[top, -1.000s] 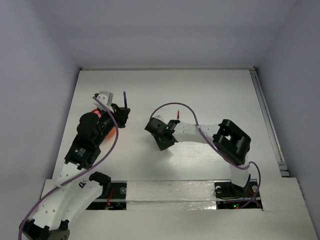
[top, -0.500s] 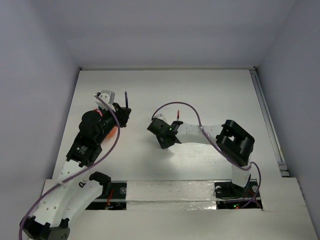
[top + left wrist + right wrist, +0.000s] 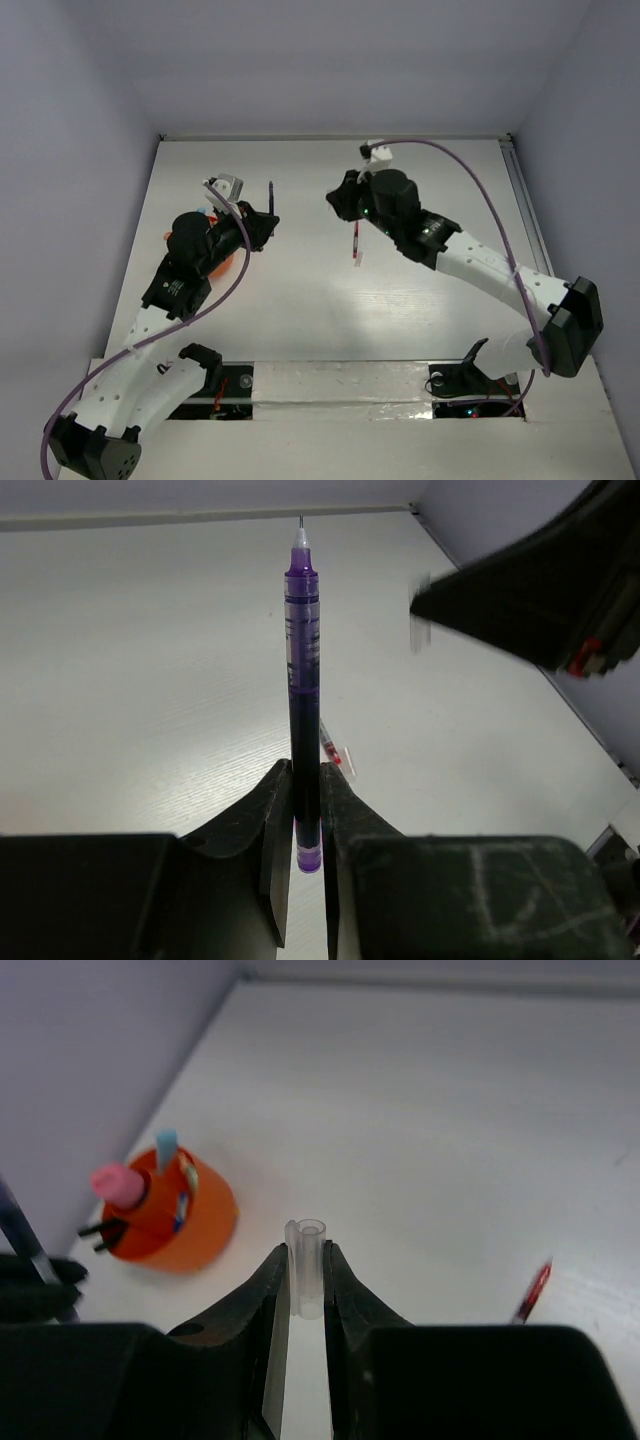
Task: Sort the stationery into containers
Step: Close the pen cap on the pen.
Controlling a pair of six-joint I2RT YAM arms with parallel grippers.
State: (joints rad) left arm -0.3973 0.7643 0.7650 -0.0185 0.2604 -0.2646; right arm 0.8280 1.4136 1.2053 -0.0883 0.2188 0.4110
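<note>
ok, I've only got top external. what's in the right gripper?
Observer: Right wrist view shows the right gripper shut on a clear cap, a small see-through tube.
Operator: and the left one?
Observer: The left gripper pinches a purple pen near its rear end; the needle tip is bare.
Operator: what's in the pot?
Observer: The orange pot holds a pink-capped tube and a pale blue cap, among other bits.

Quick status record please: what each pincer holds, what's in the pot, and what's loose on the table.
left pincer: shut on purple pen, uncapped, tip pointing away
right pincer: shut on clear cap
orange pot: upright, holds pink-capped tube, pale blue cap and other items
loose on table: red pen
</note>
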